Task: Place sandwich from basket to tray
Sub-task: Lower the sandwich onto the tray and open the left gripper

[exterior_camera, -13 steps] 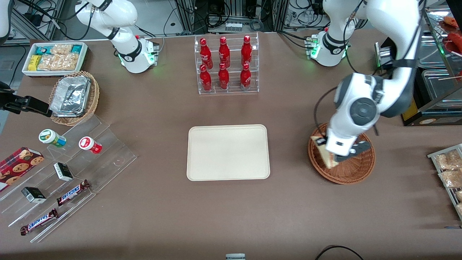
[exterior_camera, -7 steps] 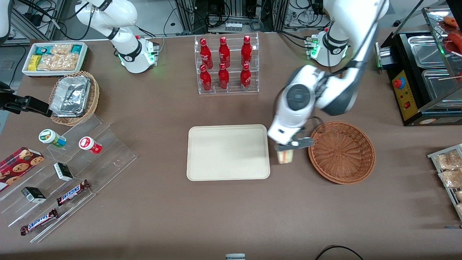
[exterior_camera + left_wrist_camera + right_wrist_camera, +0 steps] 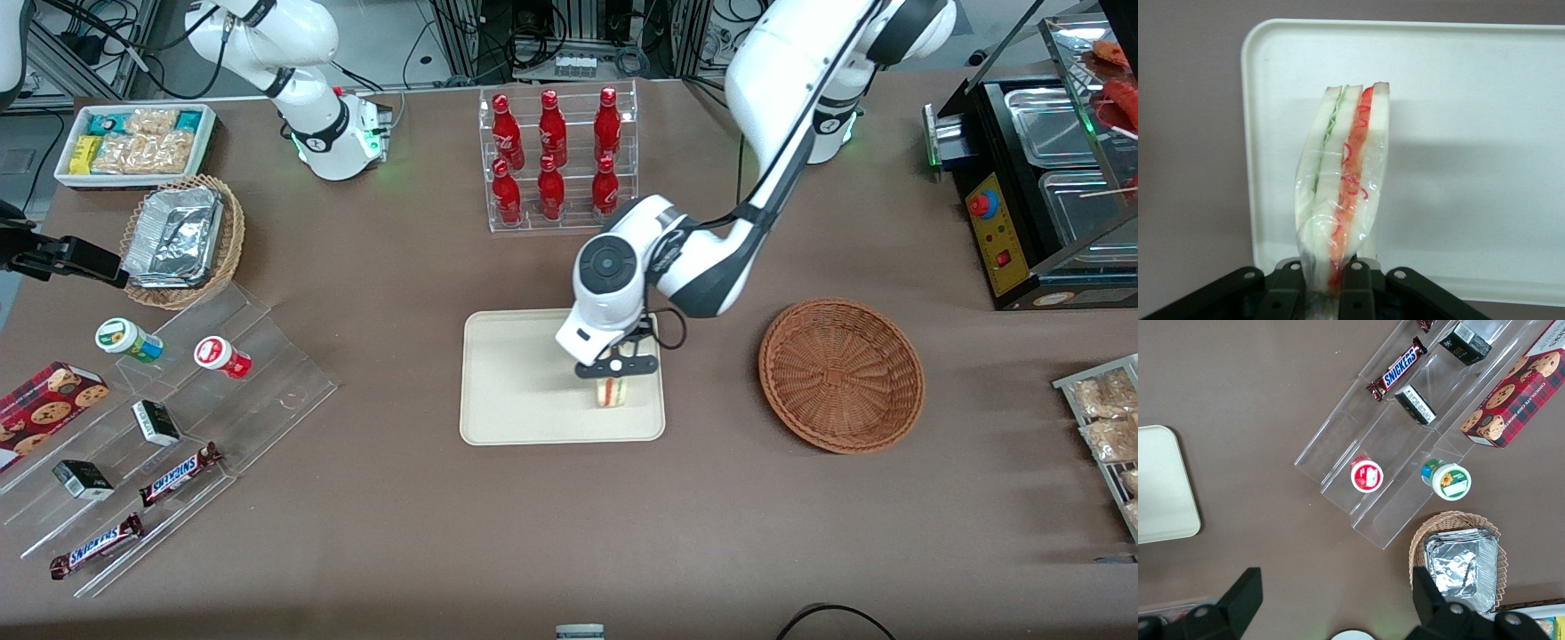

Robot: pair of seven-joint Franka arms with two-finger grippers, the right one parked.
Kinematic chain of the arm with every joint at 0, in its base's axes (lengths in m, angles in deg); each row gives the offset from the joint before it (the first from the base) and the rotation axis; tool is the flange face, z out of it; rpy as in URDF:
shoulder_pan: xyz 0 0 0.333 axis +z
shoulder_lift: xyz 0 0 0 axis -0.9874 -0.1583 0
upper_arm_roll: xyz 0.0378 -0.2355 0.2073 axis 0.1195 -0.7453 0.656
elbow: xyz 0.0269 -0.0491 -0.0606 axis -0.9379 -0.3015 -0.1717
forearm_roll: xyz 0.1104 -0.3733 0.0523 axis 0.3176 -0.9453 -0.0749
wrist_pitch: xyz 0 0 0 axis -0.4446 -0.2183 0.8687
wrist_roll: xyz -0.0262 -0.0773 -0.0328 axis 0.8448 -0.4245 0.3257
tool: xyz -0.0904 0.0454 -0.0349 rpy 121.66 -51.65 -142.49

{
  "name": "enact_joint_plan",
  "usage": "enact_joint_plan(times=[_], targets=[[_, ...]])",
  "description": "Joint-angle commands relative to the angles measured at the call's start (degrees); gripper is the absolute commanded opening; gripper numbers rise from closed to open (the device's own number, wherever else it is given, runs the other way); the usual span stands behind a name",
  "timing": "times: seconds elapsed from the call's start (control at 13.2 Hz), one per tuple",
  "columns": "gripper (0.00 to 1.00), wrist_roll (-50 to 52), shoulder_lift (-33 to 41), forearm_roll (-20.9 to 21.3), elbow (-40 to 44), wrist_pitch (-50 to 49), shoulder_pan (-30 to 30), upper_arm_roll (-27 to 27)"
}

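Bright, even overhead light; the sandwich (image 3: pixel 1343 180) casts a soft shadow on the tray (image 3: pixel 1485 100) (its wrap glints); gripper (image 3: pixel 1329 283) slightly blurred.

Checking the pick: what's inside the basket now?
Nothing: the basket shows only bare weave. The sandwich hangs over the tray, held in the gripper.

Bare cream tray (image 3: pixel 516 373) surface open across centre frame beside the gripper (image 3: pixel 615 366), clamped on the sandwich (image 3: pixel 610 391). Bottle rack (image 3: pixel 558 160) standing above, upper centre. Basket (image 3: pixel 841 373) at right, well apart.
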Motion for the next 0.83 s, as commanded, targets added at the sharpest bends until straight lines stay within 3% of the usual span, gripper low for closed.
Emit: enact_joint_plan(times=[0.0, 0.6, 0.75], targets=[[0.00, 0.88, -2.66, 0.70, 2.96, 2.30, -1.83, 0.76], [0.00, 0.97, -4.78, 3.17, 3.13, 2.58, -2.18, 0.85], [0.78, 1.23, -5.12, 3.25, 3.13, 2.67, -2.18, 0.94]])
